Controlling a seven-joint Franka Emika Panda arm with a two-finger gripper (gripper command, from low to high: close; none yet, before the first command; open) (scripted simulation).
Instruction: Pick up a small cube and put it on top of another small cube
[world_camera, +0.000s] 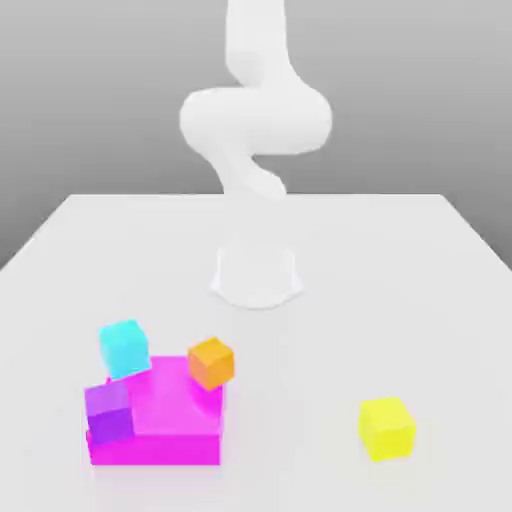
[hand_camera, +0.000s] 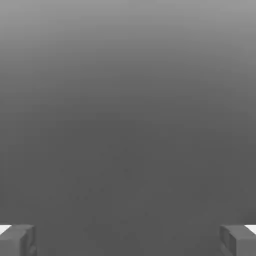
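Note:
Several small cubes lie near the table's front in the exterior view. A cyan cube (world_camera: 124, 347) and an orange cube (world_camera: 211, 362) sit tilted at the back corners of a large flat magenta block (world_camera: 170, 420). A purple cube (world_camera: 109, 412) sits at that block's front left corner. A yellow cube (world_camera: 387, 429) rests alone on the table at the exterior view's right. In the hand view my gripper (hand_camera: 128, 241) is open, its fingertips (hand_camera: 17, 240) far apart with nothing between them, facing plain grey background.
The white arm (world_camera: 255, 120) rises from its round base (world_camera: 257, 275) at the middle of the white table (world_camera: 400, 300), well behind the cubes. Bare table lies between the magenta block and the yellow cube.

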